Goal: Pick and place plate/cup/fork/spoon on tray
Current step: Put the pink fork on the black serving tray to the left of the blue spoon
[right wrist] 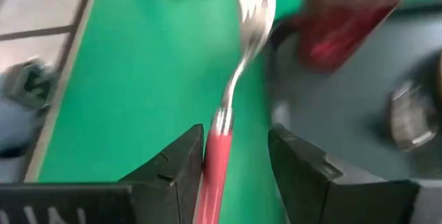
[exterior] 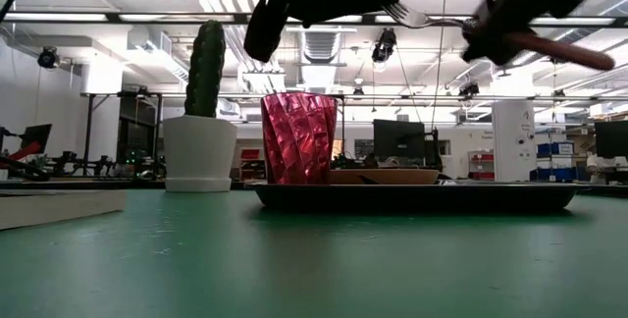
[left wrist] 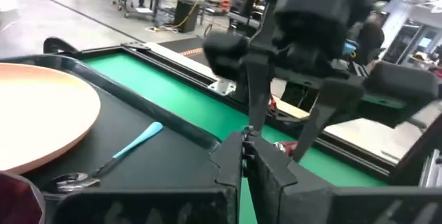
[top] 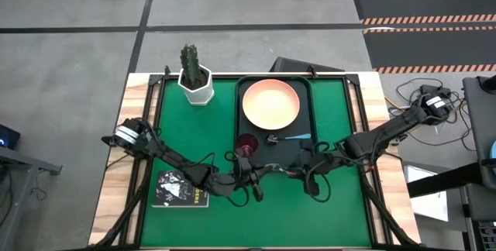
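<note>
The dark tray (top: pixel 242 115) lies on the green mat. On it rest the peach-orange plate (top: pixel 271 102), the dark red cup (top: pixel 248 142), standing upright at the tray's near left corner (exterior: pixel 297 136), and the blue-handled spoon (top: pixel 291 136), which lies flat beside the plate (left wrist: pixel 117 156). My right gripper (right wrist: pixel 238 165) is open around the fork (right wrist: pixel 242 58) in the air over the tray's near edge (exterior: pixel 417 16). My left gripper (left wrist: pixel 247 162) is shut on the fork's tines, just left of it near the cup. My right gripper has the fork's pink-red handle (right wrist: pixel 215 158) between its two open fingers, just behind the metal neck. The fingers lie along the fork, whose tines (right wrist: pixel 255 3) point ahead toward the cup. The fork is lifted clear and nearly level, high above the tray (exterior: pixel 574 55).
A white hexagonal pot with a cactus (top: pixel 195 77) stands at the far left of the mat. A small black book (top: pixel 180 189) lies at the near left. Cables run along both arms. Bare green mat lies near the front edge and right of the tray.
</note>
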You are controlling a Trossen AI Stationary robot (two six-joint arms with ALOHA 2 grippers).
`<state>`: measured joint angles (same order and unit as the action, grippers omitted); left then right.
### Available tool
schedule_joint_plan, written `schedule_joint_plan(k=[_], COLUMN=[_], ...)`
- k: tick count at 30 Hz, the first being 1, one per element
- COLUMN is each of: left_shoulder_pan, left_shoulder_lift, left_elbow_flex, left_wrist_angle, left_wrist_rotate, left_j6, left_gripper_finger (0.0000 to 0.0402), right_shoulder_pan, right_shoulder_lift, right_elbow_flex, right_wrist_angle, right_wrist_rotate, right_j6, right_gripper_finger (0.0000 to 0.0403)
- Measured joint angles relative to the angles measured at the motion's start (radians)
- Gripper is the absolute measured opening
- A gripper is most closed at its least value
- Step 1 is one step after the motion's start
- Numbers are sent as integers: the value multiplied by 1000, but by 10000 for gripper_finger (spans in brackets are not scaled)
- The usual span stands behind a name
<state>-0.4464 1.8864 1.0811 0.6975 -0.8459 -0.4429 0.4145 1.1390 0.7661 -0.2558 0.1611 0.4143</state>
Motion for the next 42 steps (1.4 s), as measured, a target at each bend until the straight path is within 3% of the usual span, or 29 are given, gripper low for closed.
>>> schedule_joint_plan(k=[4, 16, 27, 42], left_shoulder_pan=[14, 28, 46, 51], left_shoulder_lift=[0, 0, 0, 0], left_elbow_flex=[0, -1, -1, 0], left_wrist_angle=[-8, -6, -7, -2], left_wrist_rotate=[-13, -80, -90, -88], left_j6=[-48, -51, -49, -51], left_gripper_finger=[0, 0, 0, 0], right_shoulder_pan=[27, 53, 53, 52], right_shoulder_lift=[3, 13, 160, 310], right_elbow_flex=[40, 76, 91, 297], right_wrist_angle=[-2, -53, -67, -271], right_wrist_rotate=[157, 310, 360, 473], right_j6=[-113, -159, -60, -19], right_gripper_finger=[146, 132, 134, 115])
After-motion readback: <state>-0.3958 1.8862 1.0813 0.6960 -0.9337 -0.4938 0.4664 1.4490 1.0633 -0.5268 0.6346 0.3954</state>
